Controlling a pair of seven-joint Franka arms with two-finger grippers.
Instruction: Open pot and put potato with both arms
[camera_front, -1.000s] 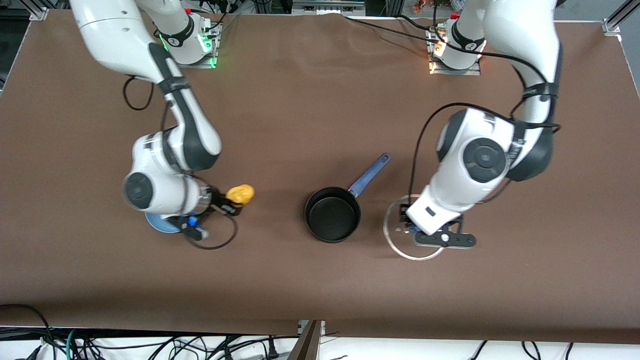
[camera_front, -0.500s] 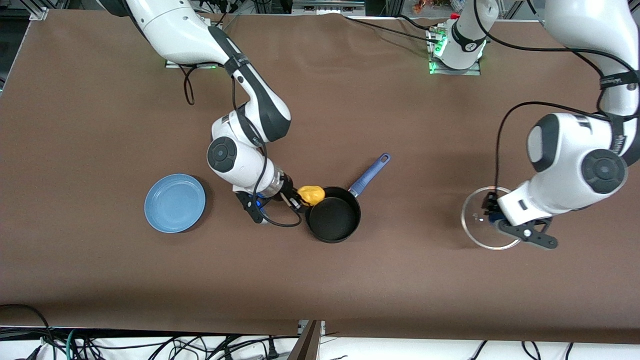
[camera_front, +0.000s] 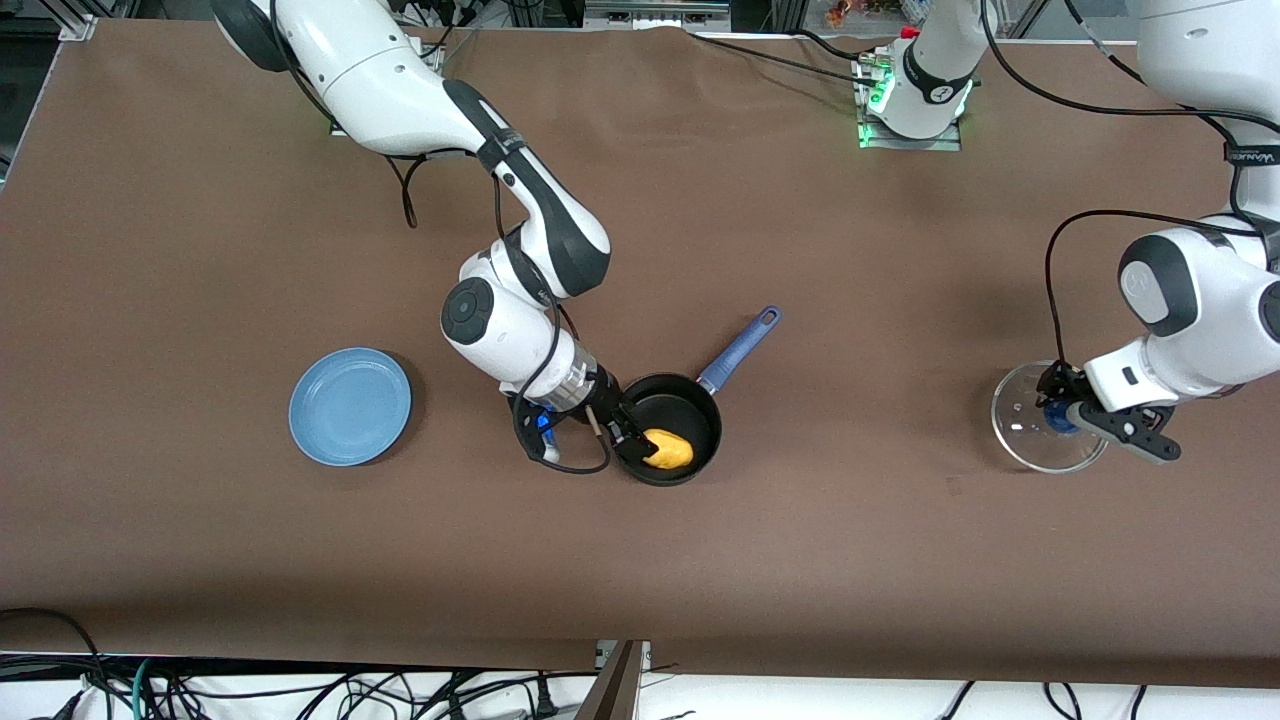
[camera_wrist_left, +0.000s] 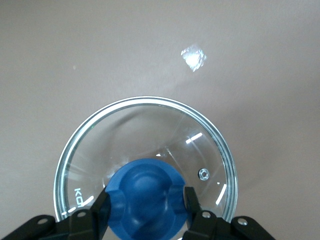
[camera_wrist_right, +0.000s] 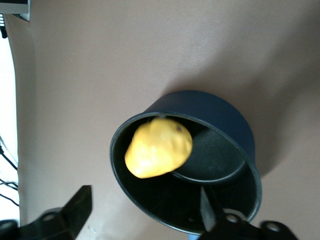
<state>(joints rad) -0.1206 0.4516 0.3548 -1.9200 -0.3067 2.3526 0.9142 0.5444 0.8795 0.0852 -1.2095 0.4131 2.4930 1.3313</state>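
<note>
The black pot (camera_front: 697, 405) with a blue handle (camera_front: 741, 347) stands lidless at mid-table. The yellow-orange potato (camera_front: 667, 449) lies inside it, at the side nearer the front camera. My right gripper (camera_front: 626, 431) is at the pot's rim, open, with the potato free of its fingers. The right wrist view shows the potato (camera_wrist_right: 157, 147) in the pot (camera_wrist_right: 225, 125) ahead of the spread right gripper (camera_wrist_right: 145, 195). My left gripper (camera_front: 1058, 415) is shut on the blue knob (camera_wrist_left: 145, 192) of the glass lid (camera_front: 1035, 440), at the left arm's end of the table. I cannot tell whether the lid (camera_wrist_left: 150, 125) rests on the table.
A flat light-blue plate (camera_front: 350, 405) lies on the brown table toward the right arm's end. Cables hang at the table's near edge.
My right gripper moved from beside the pot's rim to over it and let go of the potato, which now lies inside. My left gripper carried the lid farther toward the left arm's end.
</note>
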